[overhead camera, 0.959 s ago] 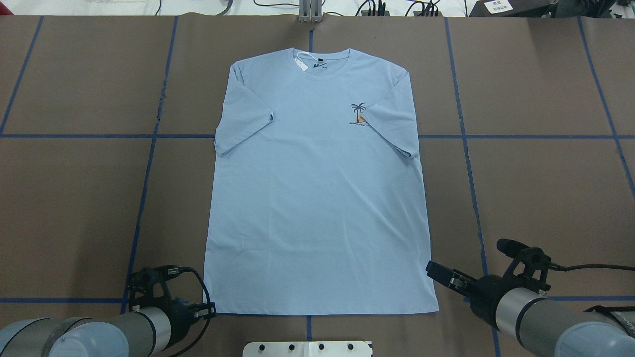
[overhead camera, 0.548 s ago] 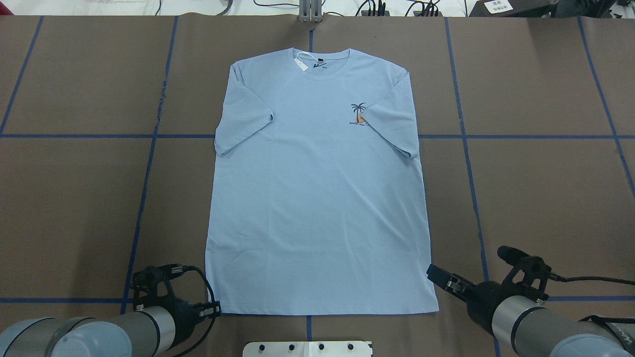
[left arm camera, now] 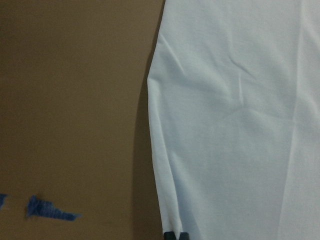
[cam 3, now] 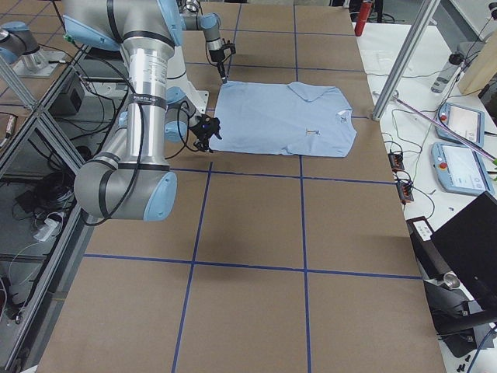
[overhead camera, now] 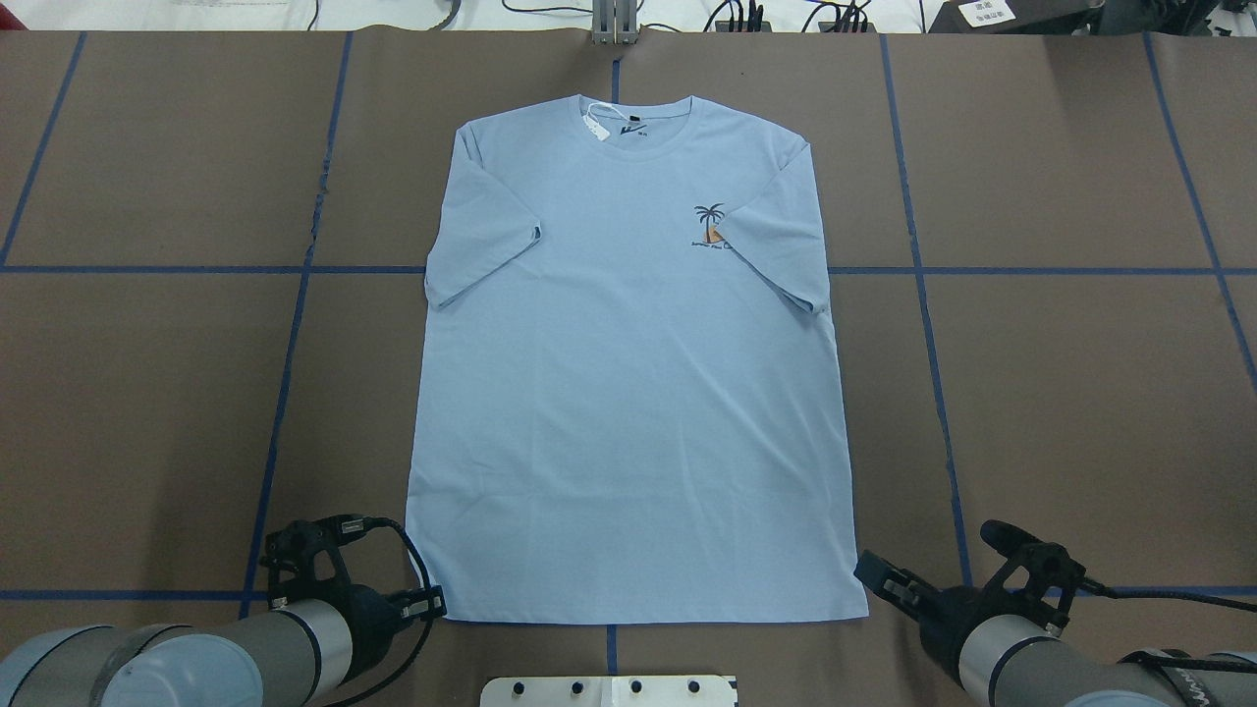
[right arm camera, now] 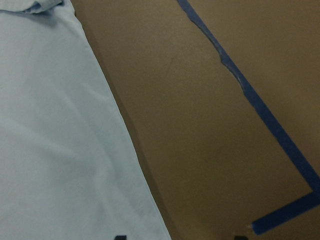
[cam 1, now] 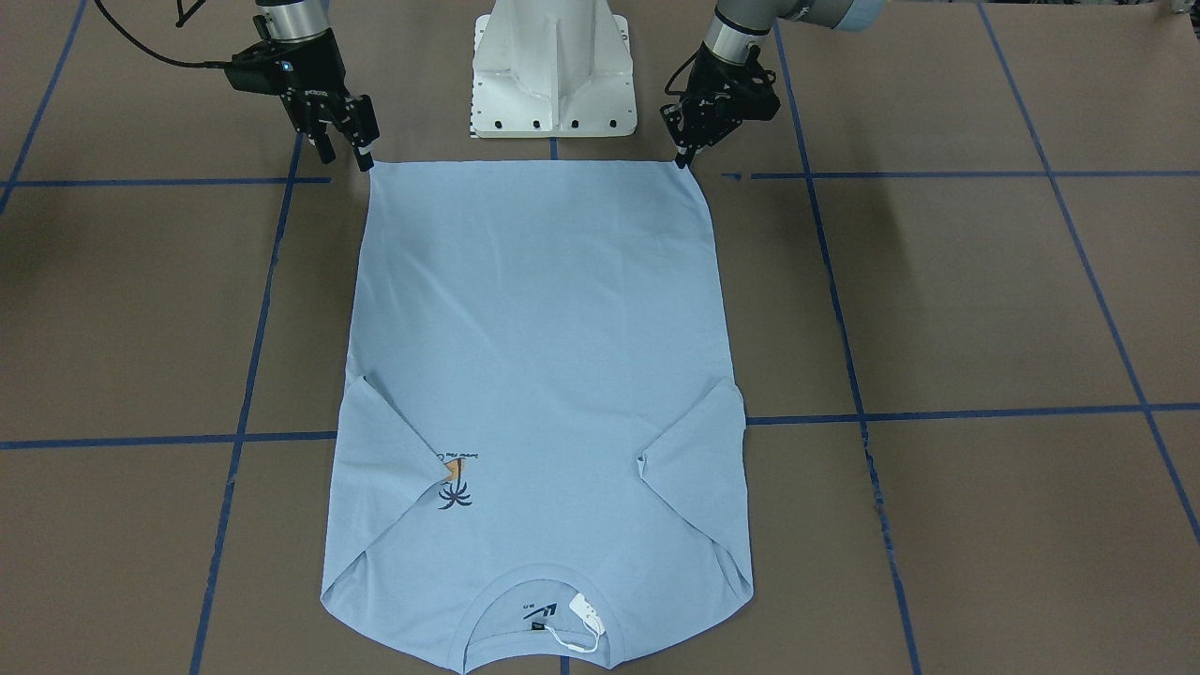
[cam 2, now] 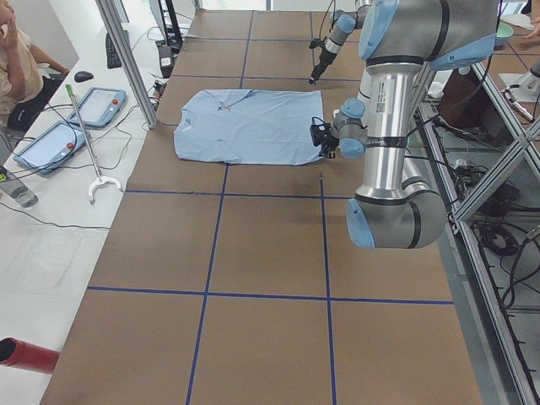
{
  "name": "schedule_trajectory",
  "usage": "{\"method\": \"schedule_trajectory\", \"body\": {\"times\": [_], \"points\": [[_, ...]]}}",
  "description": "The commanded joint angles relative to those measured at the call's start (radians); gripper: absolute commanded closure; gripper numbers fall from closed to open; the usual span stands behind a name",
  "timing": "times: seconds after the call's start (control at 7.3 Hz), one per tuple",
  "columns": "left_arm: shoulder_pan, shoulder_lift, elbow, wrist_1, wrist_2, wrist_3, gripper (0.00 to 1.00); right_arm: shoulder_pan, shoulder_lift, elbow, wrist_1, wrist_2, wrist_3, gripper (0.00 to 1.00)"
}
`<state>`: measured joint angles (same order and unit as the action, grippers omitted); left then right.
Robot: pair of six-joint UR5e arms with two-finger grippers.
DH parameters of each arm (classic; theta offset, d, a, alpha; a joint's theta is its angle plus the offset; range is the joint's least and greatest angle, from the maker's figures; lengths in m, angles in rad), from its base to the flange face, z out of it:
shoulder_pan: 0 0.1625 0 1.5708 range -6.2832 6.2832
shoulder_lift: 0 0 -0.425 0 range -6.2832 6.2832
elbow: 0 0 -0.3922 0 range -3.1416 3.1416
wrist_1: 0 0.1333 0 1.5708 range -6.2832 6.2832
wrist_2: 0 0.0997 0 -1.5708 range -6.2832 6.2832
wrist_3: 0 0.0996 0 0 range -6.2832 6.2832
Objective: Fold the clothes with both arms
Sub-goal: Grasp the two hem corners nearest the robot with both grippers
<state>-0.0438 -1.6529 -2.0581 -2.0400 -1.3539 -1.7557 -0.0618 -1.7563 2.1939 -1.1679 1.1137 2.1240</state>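
Flanking the near hem, the black two-finger left gripper (overhead camera: pixel 435 604) and right gripper (overhead camera: pixel 866 570) each meet a corner of the flat light blue short-sleeved T-shirt (overhead camera: pixel 628 393), its length running straight ahead, collar farthest. Right jaws gape astride their corner; left tips look pinched together.

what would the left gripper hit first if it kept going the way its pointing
Most likely the near hem corner of the T-shirt; the left gripper is right at it, maybe touching.

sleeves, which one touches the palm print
The sleeve on the robot's right: its folded-in edge runs against the palm print and hides a bit of it. The other sleeve lies on plain blue cloth.
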Motion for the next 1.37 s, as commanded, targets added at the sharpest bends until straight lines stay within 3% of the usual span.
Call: {"method": "schedule_trajectory", "body": {"times": [0.0,0.27,0.69,0.82,0.96,1.1,1.23], "points": [[-0.001,0.002,-0.002,0.0,0.012,-0.001,1.0,-0.02,0.058,-0.041,-0.021,-0.011,0.025,0.3],[-0.001,0.001,-0.004,0.0,0.039,-0.001,1.0,-0.021,0.127,-0.062,-0.105,-0.011,0.027,0.32],[0.001,-0.001,-0.002,0.0,0.038,0.001,1.0,-0.039,0.123,-0.078,-0.108,-0.018,0.034,0.33],[0.001,-0.001,-0.002,0.0,0.039,0.001,1.0,-0.039,0.124,-0.079,-0.108,-0.02,0.034,0.45],[0.001,-0.001,-0.002,0.0,0.039,0.001,1.0,-0.039,0.126,-0.079,-0.108,-0.022,0.049,0.82],[0.001,-0.001,-0.002,0.0,0.039,0.001,1.0,-0.041,0.127,-0.079,-0.108,-0.025,0.071,1.0],[0.001,-0.001,-0.002,0.0,0.038,0.002,1.0,-0.041,0.126,-0.079,-0.108,-0.031,0.071,1.0]]}}
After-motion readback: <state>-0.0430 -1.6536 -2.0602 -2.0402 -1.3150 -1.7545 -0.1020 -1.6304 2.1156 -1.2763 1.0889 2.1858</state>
